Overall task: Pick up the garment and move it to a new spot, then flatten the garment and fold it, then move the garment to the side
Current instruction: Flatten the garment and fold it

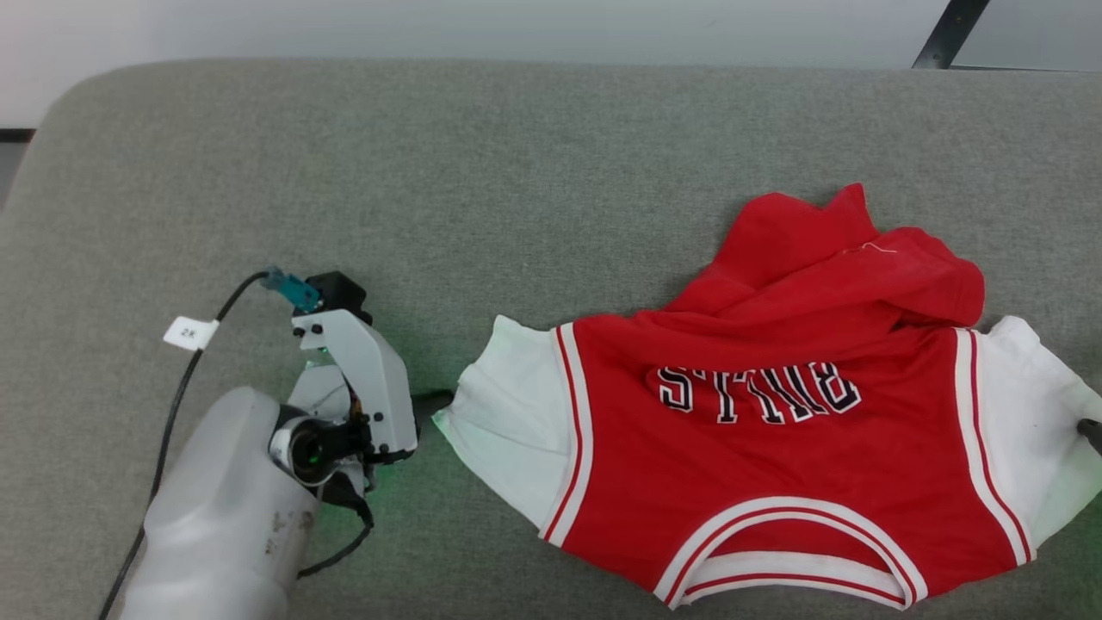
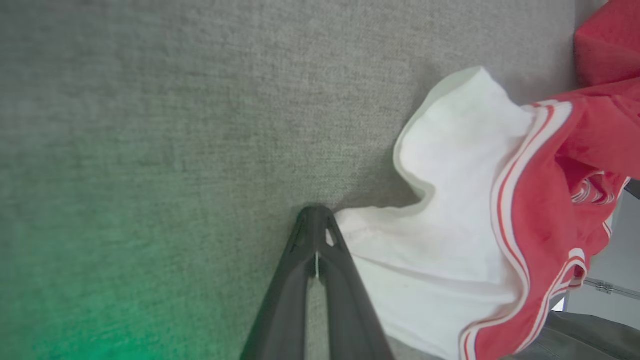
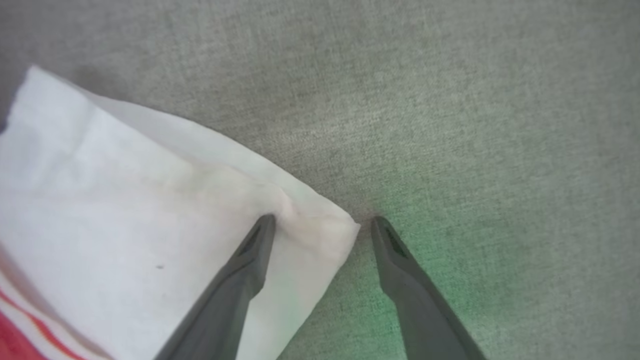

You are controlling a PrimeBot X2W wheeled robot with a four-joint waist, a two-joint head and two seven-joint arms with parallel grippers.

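Observation:
The garment [image 1: 775,430], a red shirt with white sleeves and black-and-white lettering, lies on the grey cushion at the right; its upper part is bunched and folded over. My left gripper [image 1: 430,399] reaches in from the lower left. In the left wrist view this gripper [image 2: 316,222] is shut, with the edge of the garment's [image 2: 450,200] white sleeve pinched at its tip. My right gripper [image 3: 324,220] is open, straddling the corner of the other white sleeve [image 3: 125,210]. One finger [image 3: 250,260] rests on the cloth and the other on the cushion. A dark fingertip [image 1: 1092,429] of it shows at the right edge.
The grey fabric cushion [image 1: 516,172] stretches wide to the left and behind the garment, with its rounded far edge against a pale wall. A black cable with a white tag [image 1: 191,333] runs along my left arm. A dark bar [image 1: 947,34] stands at the top right.

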